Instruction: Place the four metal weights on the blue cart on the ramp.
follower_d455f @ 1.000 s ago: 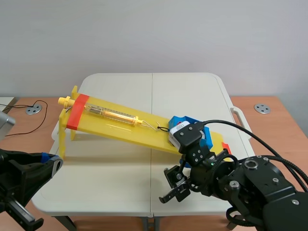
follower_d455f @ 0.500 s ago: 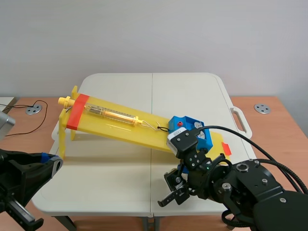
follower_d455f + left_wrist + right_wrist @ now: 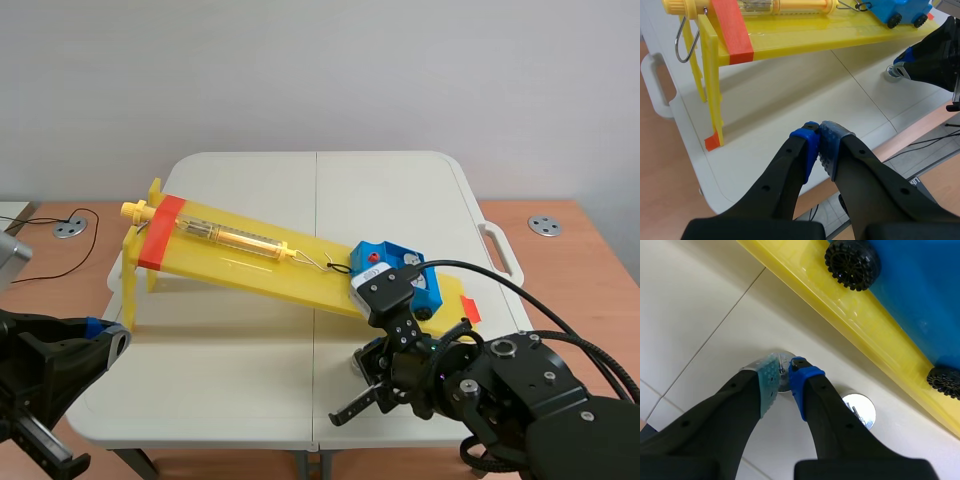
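Observation:
A blue cart (image 3: 392,266) sits low on the yellow ramp (image 3: 250,262), hooked to a spring scale (image 3: 235,238). In the right wrist view the cart (image 3: 920,295) and the ramp's edge (image 3: 840,310) lie just ahead of my right gripper (image 3: 783,377). That gripper is down on the table beside the ramp, shut on the stem of a small metal weight (image 3: 784,361). A second metal weight (image 3: 860,410) lies on the table beside its blue-padded finger. My left gripper (image 3: 819,134) hovers shut and empty over the table's near left edge, short of the ramp's legs (image 3: 712,100).
The ramp's raised end with an orange-red tape band (image 3: 160,232) stands at the table's left. The white folding table (image 3: 250,370) has a centre seam. The right arm's black body (image 3: 520,400) covers the near right corner. A cable (image 3: 60,245) lies off-table at the left.
The right gripper, half open and already low at the table beside the ramp, shut on a weight. The left arm stayed still.

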`<state>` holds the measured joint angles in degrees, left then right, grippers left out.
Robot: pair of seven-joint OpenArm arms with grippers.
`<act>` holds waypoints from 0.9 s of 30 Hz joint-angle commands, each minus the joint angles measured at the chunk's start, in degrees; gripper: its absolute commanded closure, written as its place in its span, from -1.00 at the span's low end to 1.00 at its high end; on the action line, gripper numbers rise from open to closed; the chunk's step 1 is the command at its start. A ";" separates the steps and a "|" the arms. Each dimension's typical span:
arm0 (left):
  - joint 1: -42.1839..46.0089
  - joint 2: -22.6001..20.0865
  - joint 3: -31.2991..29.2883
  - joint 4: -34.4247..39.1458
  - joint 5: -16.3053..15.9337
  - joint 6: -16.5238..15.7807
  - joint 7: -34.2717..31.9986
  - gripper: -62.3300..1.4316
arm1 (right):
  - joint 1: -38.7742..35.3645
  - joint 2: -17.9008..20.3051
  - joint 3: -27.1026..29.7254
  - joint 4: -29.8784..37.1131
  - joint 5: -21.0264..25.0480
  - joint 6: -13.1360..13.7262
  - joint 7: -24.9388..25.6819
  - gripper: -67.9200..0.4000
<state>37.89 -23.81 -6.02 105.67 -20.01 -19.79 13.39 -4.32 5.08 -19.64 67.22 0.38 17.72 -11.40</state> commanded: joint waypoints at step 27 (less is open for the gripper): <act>-1.57 0.31 -0.85 3.76 -4.24 -1.40 -5.79 0.84 | -8.98 9.05 4.31 26.58 11.37 -1.62 0.48 0.97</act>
<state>37.89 -23.81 -6.02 105.67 -20.01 -19.79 13.47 -14.66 11.81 -18.04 85.67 6.31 17.76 -15.51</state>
